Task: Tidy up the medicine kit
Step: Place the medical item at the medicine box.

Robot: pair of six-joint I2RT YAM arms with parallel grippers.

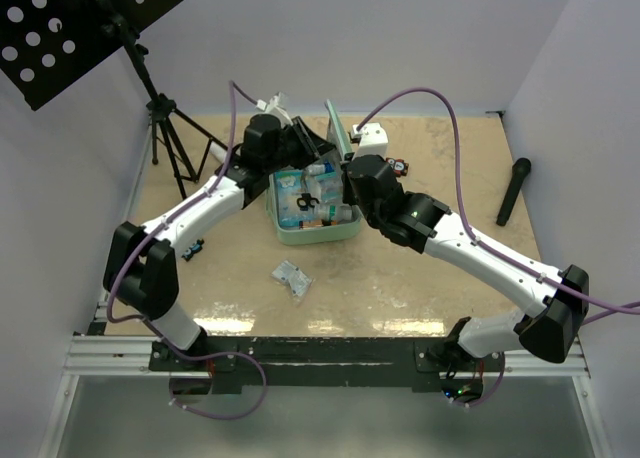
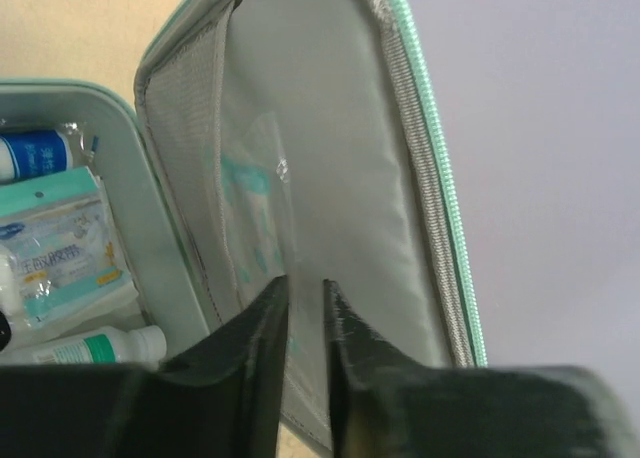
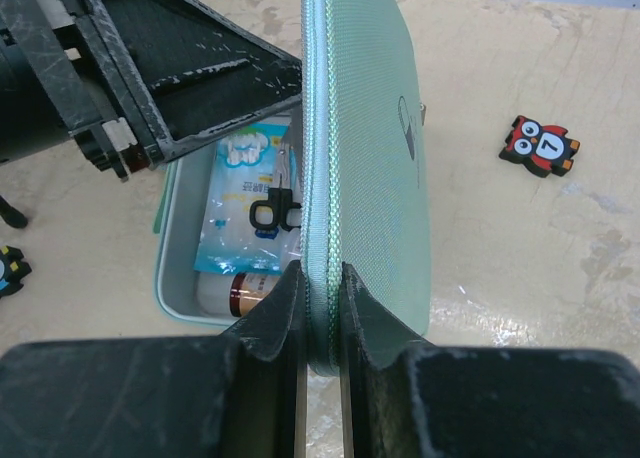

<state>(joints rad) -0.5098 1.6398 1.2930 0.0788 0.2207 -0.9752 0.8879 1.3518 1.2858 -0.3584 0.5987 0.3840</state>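
top view: medicine kit (image 1: 318,234) open at frame centre on the tabletop (image 1: 420,278), lid upright; left arm reaches in from lower left, right arm from lower right, both bent over it. left wrist only: lid's grey lining and clear pocket, left gripper (image 2: 305,323) jaws a narrow slit apart against it. right wrist only: lid's green outside, right gripper (image 3: 320,298) clamped on its zip edge; scissors (image 3: 272,210) inside; red-black figure (image 3: 541,145) marked "7" at right.
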